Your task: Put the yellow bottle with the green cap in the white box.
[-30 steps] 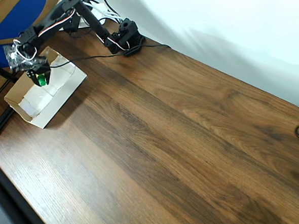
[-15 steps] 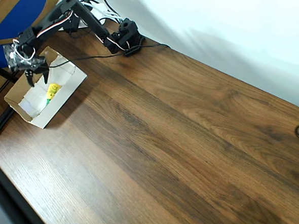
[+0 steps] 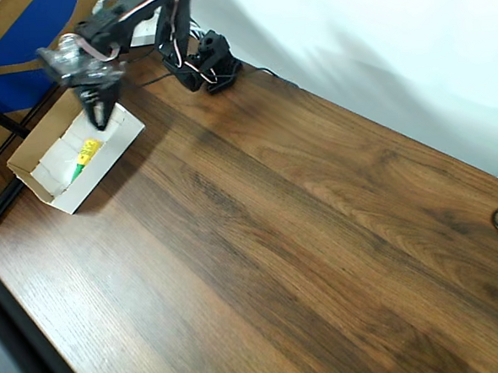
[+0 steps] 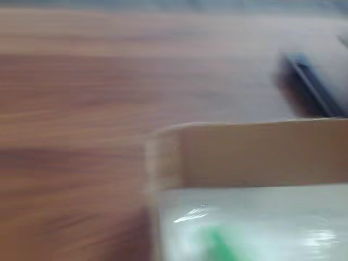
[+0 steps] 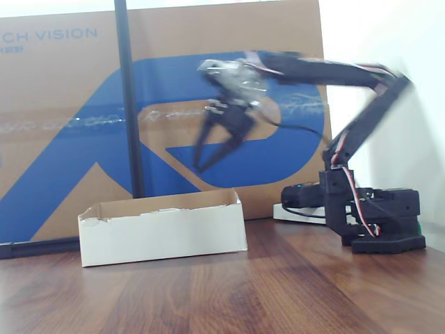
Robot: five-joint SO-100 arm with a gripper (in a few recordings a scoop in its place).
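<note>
- One yellow bottle with the green cap (image 3: 84, 155) lies on its side inside the white box (image 3: 42, 184) in the overhead view, cap pointing toward 7 o'clock, yellow body toward 1 o'clock.
- Sitting at the far left of the wooden bench (image 3: 303, 234), the box rests flat, near the 10 o'clock corner of that view.
- Above the box hangs the end effector (image 5: 211, 161) in the fixed view, fingers closed and holding nothing, well clear of the rim.
- Behind it stands a large brown-and-blue carton (image 5: 62, 132), with a black pole (image 5: 129, 97) in front.
- Blur smears the wrist view; a box wall (image 4: 255, 155) and a green streak (image 4: 220, 244) are all that reads.
</note>
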